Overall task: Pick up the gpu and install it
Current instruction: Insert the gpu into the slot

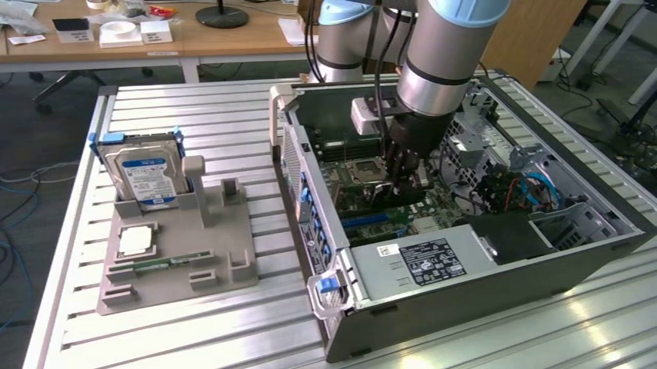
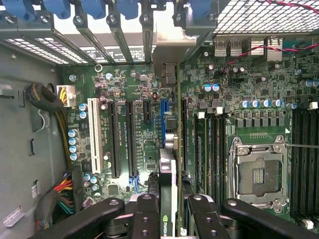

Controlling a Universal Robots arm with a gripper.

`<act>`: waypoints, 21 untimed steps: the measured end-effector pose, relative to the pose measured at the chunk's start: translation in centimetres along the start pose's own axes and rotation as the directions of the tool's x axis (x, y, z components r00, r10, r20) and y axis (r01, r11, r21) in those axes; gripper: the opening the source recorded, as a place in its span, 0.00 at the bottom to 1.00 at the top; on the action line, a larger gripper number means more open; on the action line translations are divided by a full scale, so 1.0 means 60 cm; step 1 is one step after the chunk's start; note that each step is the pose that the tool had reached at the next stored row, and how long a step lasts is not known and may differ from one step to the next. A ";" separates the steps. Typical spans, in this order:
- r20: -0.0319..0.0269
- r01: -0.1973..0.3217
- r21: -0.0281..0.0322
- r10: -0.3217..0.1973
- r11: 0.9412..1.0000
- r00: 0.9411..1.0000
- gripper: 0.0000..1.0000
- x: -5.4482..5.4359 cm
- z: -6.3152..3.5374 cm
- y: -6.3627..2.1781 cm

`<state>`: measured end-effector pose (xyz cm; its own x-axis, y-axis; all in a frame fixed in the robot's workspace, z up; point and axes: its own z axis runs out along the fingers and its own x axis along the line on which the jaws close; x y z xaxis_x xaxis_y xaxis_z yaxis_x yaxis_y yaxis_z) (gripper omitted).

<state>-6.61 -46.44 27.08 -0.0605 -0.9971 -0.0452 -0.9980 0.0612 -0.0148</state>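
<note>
An Nvidia eye logo (image 2: 165, 227) marks the gpu (image 2: 168, 172); the power-supply label (image 1: 431, 261) is illegible.

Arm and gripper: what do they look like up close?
The arm is thick silver-grey tubes with pale blue joint caps and black cables alongside. A white box sits at the wrist. The gripper is black; its fingers are jointed bars with round pivots.

- In the exterior view we look down at a slant from above on the slatted table (image 1: 205, 108) and the open computer case (image 1: 462, 307), from some way off, with desks (image 1: 205, 38) behind.
- In the wrist view we look close and face-on past the gripper (image 2: 168, 206) onto the motherboard (image 2: 134, 149) inside that case.
- Both views share the motherboard, the gripper and the gpu (image 2: 168, 172) it clamps.
</note>
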 end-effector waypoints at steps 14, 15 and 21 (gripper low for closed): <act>0.000 0.000 0.000 0.000 1.000 1.000 0.27 0.000 0.009 0.004; -0.001 0.000 0.000 0.000 1.000 1.000 0.27 0.000 0.011 0.005; 0.000 0.000 0.000 0.000 1.000 1.000 0.27 0.002 0.015 0.005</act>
<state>-6.89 -46.47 26.19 -0.0607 -0.9971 -0.0449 -0.9980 0.0614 -0.0147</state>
